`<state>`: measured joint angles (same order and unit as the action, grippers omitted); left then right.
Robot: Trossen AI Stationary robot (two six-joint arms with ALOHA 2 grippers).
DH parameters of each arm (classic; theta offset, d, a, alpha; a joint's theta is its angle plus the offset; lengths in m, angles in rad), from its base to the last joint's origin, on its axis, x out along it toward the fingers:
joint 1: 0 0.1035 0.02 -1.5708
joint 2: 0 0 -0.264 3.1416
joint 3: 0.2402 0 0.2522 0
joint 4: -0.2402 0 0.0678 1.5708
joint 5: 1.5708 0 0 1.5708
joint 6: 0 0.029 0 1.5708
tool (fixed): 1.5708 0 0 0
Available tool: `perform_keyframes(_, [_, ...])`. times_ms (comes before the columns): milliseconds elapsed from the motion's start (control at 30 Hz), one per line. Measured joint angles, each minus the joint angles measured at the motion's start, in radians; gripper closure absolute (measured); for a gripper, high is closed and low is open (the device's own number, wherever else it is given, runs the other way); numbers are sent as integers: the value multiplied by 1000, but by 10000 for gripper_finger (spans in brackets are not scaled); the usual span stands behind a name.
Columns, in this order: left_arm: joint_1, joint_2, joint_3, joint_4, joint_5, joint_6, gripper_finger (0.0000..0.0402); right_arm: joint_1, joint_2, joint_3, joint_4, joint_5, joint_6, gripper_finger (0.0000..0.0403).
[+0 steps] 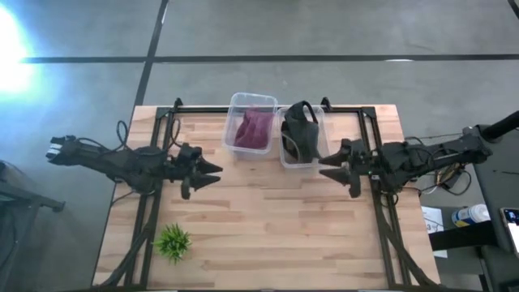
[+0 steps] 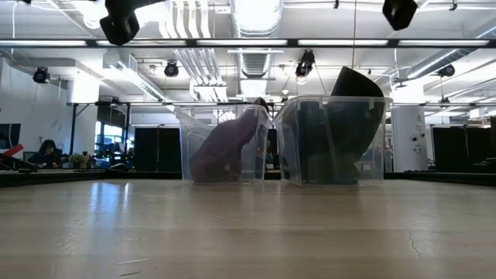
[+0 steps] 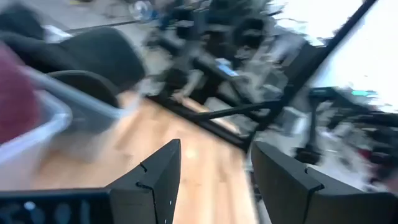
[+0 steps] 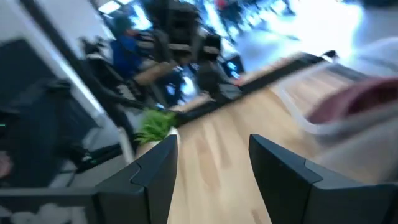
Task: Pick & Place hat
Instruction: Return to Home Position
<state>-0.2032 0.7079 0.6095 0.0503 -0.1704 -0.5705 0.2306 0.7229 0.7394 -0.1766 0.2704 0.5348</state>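
Two clear plastic bins stand side by side at the table's far edge. The left bin (image 1: 250, 126) (image 2: 225, 143) holds a maroon hat (image 1: 254, 130) (image 2: 223, 149). The right bin (image 1: 302, 136) (image 2: 333, 139) holds a black hat (image 1: 298, 130) (image 2: 341, 124) whose top sticks above the rim. My left gripper (image 1: 212, 173) (image 3: 214, 168) hovers open over the table left of the bins. My right gripper (image 1: 326, 167) (image 4: 211, 165) hovers open just right of the black hat's bin. Neither touches anything.
A small green plant (image 1: 173, 242) (image 4: 153, 124) sits near the table's near left corner. Bare wooden tabletop (image 1: 276, 219) lies between the two grippers and toward the near edge. Black frame rails (image 1: 162, 130) run along the table's sides.
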Motion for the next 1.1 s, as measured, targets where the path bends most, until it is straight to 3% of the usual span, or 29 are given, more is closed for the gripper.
perform_keyframes(133, [11, -54, -133, 204, 91, 36, 211, -20, -94, -174, 239, -84, -51, 209])
perform_keyframes(333, [17, -130, -316, 453, 144, 71, 211, -21, -206, -394, 420, -96, -95, 209])
perform_keyframes(533, [21, -203, -444, 458, 152, 43, 211, -22, -307, -528, 460, -89, -86, 209])
perform_keyframes(833, [21, -248, -599, 447, 51, 20, 211, -22, -347, -668, 456, -88, -83, 209])
perform_keyframes(967, [21, -246, -596, 264, 50, 19, 211, -22, -347, -730, 443, -88, -82, 209])
perform_keyframes(1100, [21, -243, -600, 140, 49, 19, 211, -22, -346, -730, 279, -88, -82, 209])
